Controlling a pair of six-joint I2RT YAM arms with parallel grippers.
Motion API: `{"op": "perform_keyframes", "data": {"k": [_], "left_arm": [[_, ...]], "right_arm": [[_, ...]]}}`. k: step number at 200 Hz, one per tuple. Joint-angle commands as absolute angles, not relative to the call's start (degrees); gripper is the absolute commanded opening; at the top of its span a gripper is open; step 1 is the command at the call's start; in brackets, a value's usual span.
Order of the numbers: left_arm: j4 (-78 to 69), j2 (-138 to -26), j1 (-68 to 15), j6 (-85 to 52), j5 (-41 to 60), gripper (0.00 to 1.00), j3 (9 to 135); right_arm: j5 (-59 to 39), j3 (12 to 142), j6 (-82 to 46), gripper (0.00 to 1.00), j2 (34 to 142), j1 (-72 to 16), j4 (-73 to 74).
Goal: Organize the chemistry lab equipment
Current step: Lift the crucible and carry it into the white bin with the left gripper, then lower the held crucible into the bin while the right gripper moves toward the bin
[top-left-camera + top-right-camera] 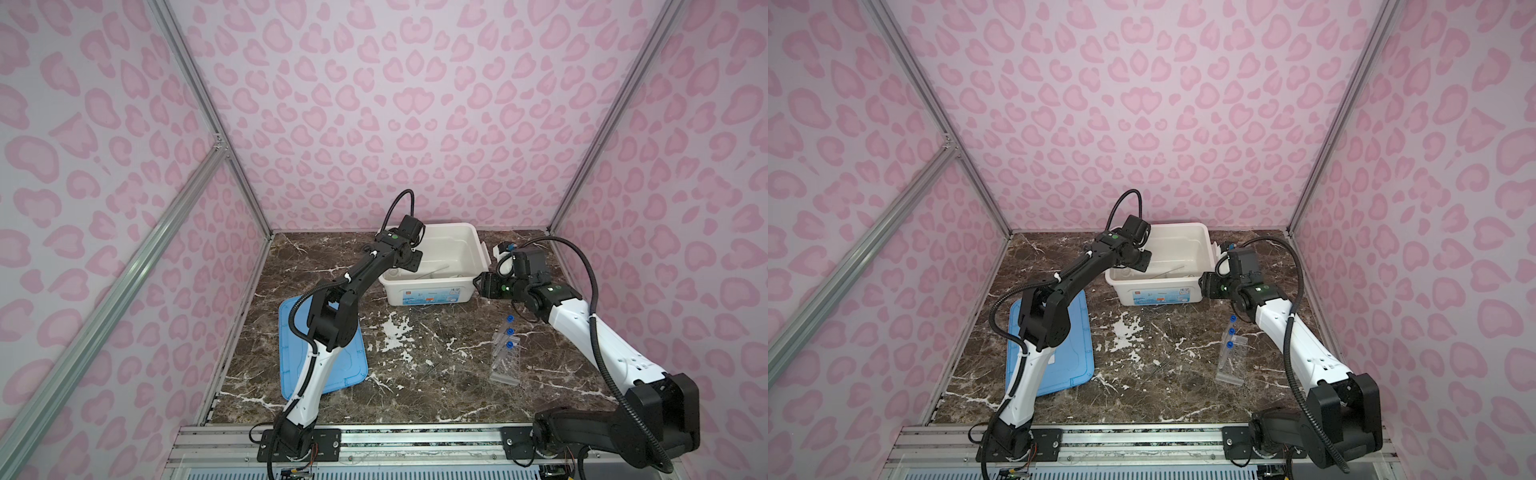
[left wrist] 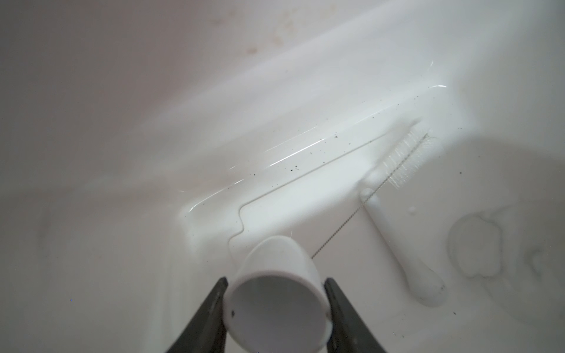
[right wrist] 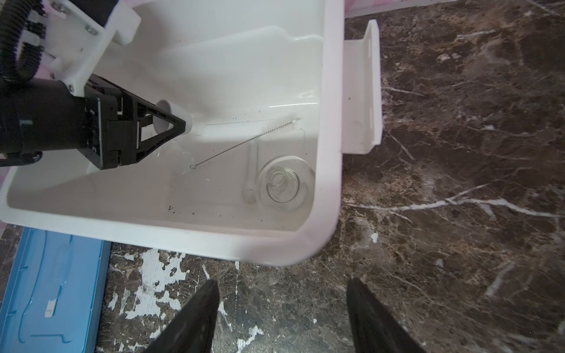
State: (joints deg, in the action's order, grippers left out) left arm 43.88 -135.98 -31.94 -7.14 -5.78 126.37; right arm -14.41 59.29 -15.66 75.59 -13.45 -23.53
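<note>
My left gripper [image 2: 276, 279] is inside the white bin [image 3: 331, 128], shut on the small white mortar bowl [image 2: 275, 305], which is tilted with its mouth towards the wrist camera. In the right wrist view the same gripper [image 3: 180, 122] holds the mortar [image 3: 165, 114] just above the bin floor. On that floor lie the white pestle [image 2: 397, 244], a thin wire brush [image 3: 244, 143] and a clear glass beaker [image 3: 286, 183] near the corner. My right gripper [image 3: 282, 284] hangs open and empty over the marble beside the bin's corner. The clear tube rack [image 1: 505, 361] holds blue-capped test tubes [image 1: 509, 332].
The blue lid [image 1: 353, 365] lies flat on the left of the marble table [image 1: 415, 374], partly under the left arm. The bin's side latch flap [image 3: 363, 85] sticks out towards the right arm. Pink patterned walls enclose the table on three sides.
</note>
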Motion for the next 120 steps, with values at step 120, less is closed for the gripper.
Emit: {"op": "perform_keyframes", "data": {"k": [120], "left_arm": [[48.8,-140.0,-31.7,-5.7,-4.0,0.48,128.4]], "right_arm": [[-15.2,58.0,-14.2,0.68,75.0,-13.6,-22.4]]}}
